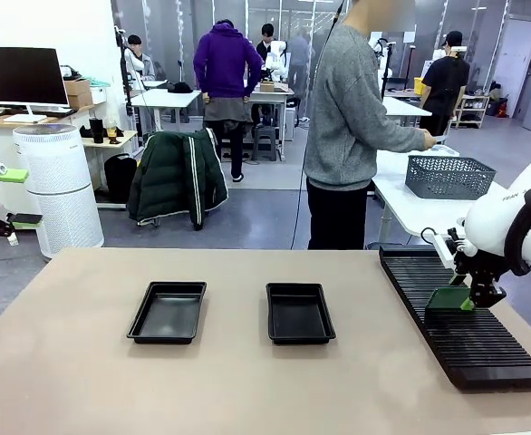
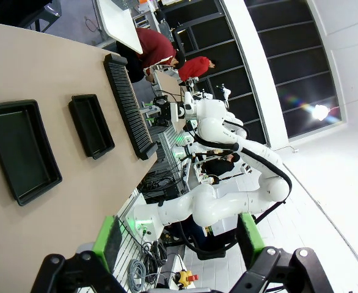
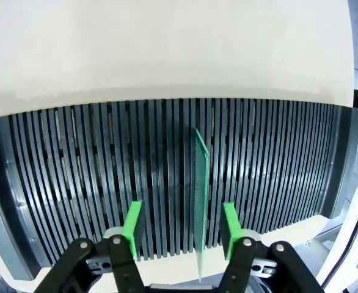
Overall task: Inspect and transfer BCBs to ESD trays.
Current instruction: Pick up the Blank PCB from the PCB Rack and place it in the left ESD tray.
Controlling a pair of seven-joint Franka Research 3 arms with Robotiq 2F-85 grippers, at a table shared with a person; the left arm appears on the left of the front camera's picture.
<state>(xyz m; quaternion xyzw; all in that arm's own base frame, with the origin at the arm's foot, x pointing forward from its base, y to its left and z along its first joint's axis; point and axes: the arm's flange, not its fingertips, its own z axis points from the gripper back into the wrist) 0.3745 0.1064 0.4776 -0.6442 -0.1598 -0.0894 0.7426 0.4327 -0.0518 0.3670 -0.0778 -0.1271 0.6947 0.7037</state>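
Right fingers stood spread apart over the slotted black rack, either side of a green BCB standing on edge in a slot, not touching it. Farther off, the left fingers were also spread wide. Two black trays lay side by side on the tabletop.

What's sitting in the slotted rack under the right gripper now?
One BCB stands on edge in a slot of the rack, between the open fingers of the right gripper. The other slots in view look empty; the slot ends behind the gripper are covered.
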